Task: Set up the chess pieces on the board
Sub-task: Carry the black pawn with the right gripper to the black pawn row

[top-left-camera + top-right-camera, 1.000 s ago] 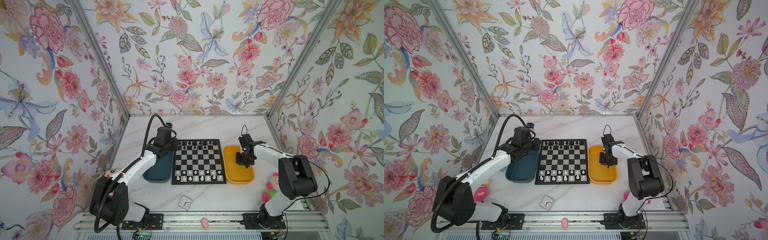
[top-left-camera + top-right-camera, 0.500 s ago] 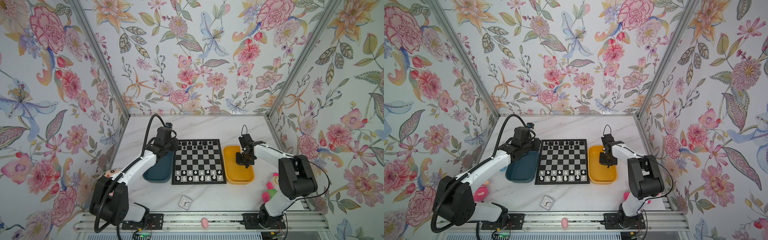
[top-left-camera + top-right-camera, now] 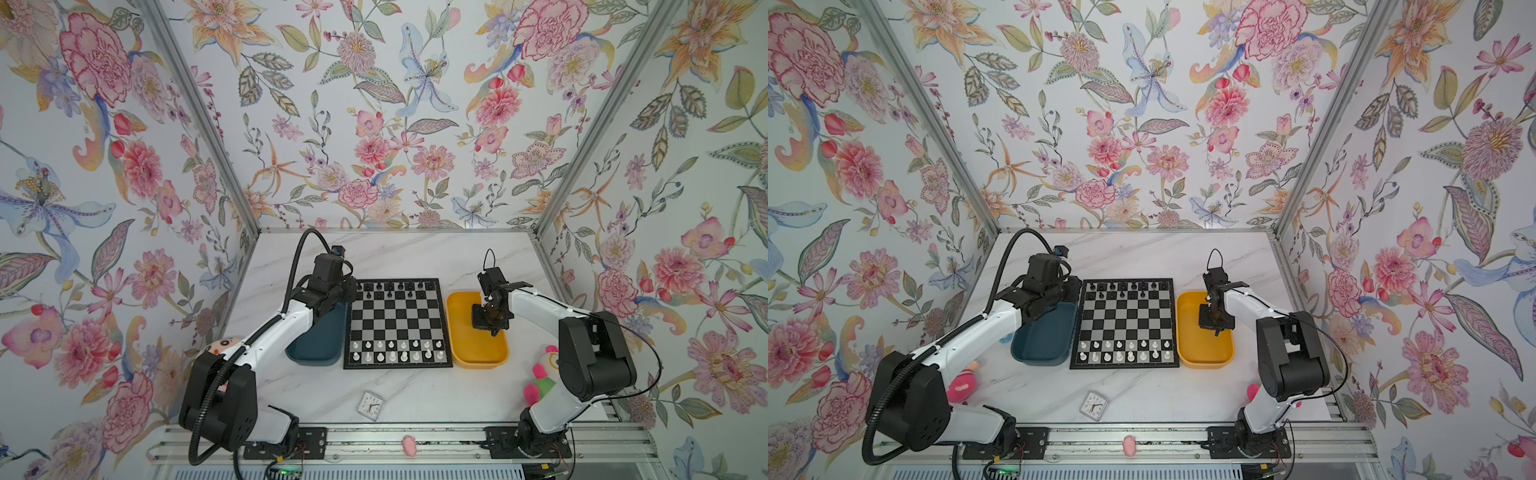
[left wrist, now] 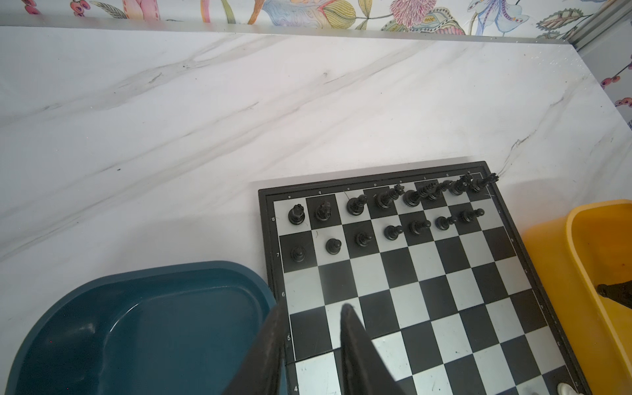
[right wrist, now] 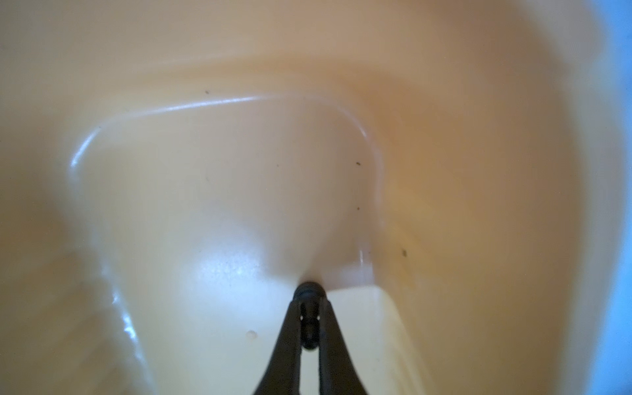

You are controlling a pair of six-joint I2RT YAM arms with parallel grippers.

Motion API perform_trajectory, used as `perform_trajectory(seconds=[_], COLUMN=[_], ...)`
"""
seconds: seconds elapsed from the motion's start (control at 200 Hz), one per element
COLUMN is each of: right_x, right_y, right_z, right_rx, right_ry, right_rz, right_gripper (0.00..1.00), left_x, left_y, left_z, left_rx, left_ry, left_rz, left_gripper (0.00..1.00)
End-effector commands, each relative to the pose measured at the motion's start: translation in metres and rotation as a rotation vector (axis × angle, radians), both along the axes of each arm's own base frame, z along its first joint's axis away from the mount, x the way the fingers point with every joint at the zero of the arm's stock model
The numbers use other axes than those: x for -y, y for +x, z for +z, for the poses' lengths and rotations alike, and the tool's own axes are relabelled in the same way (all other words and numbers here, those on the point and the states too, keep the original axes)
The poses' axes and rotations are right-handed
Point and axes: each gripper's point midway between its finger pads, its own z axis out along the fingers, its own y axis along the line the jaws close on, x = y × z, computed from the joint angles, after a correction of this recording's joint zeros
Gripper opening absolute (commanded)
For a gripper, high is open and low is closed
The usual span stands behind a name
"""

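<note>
The right jaws, down inside the yellow tray (image 3: 478, 365), are clenching almost fully together on 1 black piece (image 5: 309, 290). That piece is lying lengthwise between the fingers (image 5: 290, 328), its long axis running along them. Its wider round end is poking out past the tips toward the tray floor; whether it is touching the floor, the right wrist view is not showing.

The left jaws are standing partly apart, gripping nothing. They are hovering over the line where the teal tray (image 4: 136, 325) is meeting the board (image 4: 427, 290).

The board is lying flat at the middle of the tabletop (image 3: 415, 257), with the teal tray just beside it toward the left edge and the yellow tray toward the right edge. The black pieces (image 4: 386, 200) are standing upright in 2 rows along the board's side nearest the tabletop's far edge. The white pieces (image 3: 395, 351) are standing in 2 rows along its near side.

The tabletop is showing white marble, and floral wallpaper (image 3: 374, 124) is covering the 3 walls around it. A small clock (image 3: 371, 405) is lying near the front edge.
</note>
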Motion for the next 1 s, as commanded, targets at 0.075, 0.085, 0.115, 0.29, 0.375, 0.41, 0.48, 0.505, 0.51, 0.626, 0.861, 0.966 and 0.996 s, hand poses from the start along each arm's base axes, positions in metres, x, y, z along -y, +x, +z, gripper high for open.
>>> perform_trajectory(seconds=[0.075,0.085,0.115,0.29,0.375,0.41,0.48,0.505,0.51,0.626,0.861,0.966,0.996], right_x=[-0.002,-0.003,-0.003,-0.019,-0.03,-0.035,-0.046,-0.049,-0.05,-0.067,-0.106,-0.119,-0.123], right_y=[-0.003,-0.003,-0.002,0.007,0.014,0.016,0.022,0.024,0.024,0.035,0.058,0.066,0.068], right_z=[0.019,0.02,0.024,0.053,0.068,0.072,0.083,0.086,0.087,0.098,0.101,0.092,0.09], right_rx=[0.014,0.015,0.023,0.065,0.088,0.094,0.11,0.113,0.114,0.124,0.129,0.111,0.104], right_ry=[0.009,0.009,0.009,0.004,0.001,0.0,0.006,0.006,0.005,-0.002,0.002,0.008,0.011], right_rz=[0.004,0.005,0.006,0.048,0.08,0.095,0.12,0.127,0.129,0.168,0.249,0.273,0.279], right_gripper=[0.04,0.04,0.04,0.04,0.05,0.05,0.06,0.05,0.05,0.06,0.06,0.05,0.06], left_x=[-0.004,-0.003,-0.004,-0.004,-0.005,-0.006,-0.007,-0.007,-0.006,-0.009,-0.012,-0.014,-0.015], left_y=[0.0,0.0,0.0,0.0,0.0,0.0,-0.001,-0.001,-0.001,-0.002,-0.002,-0.002,-0.002], left_z=[-0.007,-0.007,-0.008,-0.009,-0.01,-0.01,-0.011,-0.011,-0.011,-0.013,-0.013,-0.012,-0.012], left_rx=[-0.014,-0.014,-0.013,-0.014,-0.014,-0.013,-0.01,-0.009,-0.008,-0.01,-0.005,-0.003,-0.002], left_ry=[0.007,0.006,0.007,0.013,0.019,0.019,0.02,0.02,0.02,0.021,0.015,0.012,0.013], left_rz=[0.0,-0.001,0.0,-0.004,-0.003,-0.002,0.0,-0.002,-0.003,-0.002,0.0,0.002,0.002], left_gripper=[0.31,0.31,0.31,0.31,0.31,0.31,0.31,0.31,0.31,0.31,0.31,0.31,0.31])
